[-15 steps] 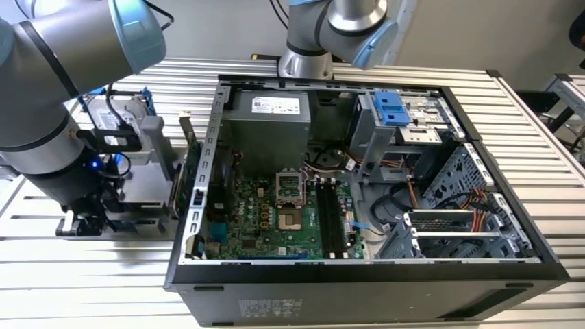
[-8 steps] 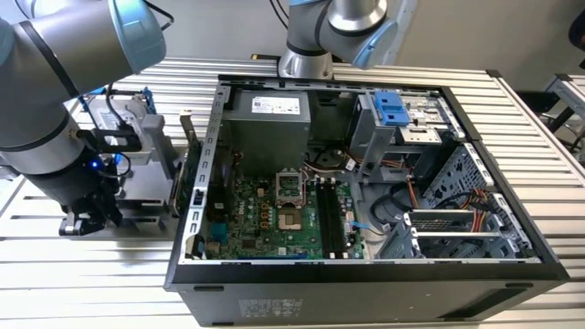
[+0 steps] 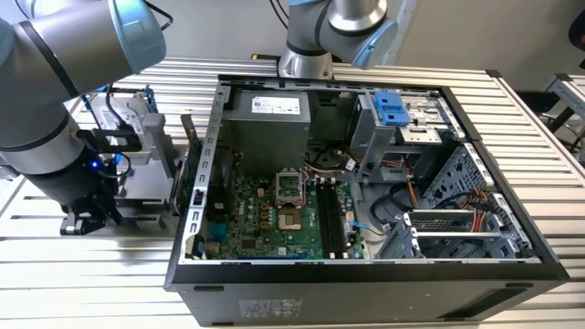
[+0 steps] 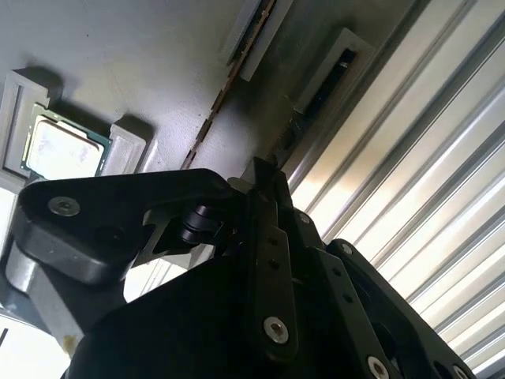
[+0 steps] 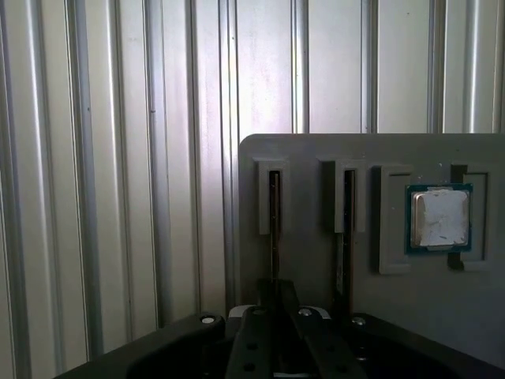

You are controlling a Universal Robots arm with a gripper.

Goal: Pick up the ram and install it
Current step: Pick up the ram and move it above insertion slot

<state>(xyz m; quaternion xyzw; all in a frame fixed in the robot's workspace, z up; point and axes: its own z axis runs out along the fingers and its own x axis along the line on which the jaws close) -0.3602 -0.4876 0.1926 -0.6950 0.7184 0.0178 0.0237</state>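
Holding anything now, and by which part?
Cannot tell. The gripper is at one end of a ram standing in a slot of the gray tray; contact is hidden.

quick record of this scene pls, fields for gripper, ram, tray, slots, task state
gripper: gripper low over the grey tray, to the exterior view's left of the pc case
ram: ram stands on edge in a tray slot, in line with the gripper; contact cannot be told
tray extras: cpu chip in its pocket; second slot beside the ram's
motherboard slots: black ram slots look empty
surface: slatted table
task state: ram not yet lifted or installed
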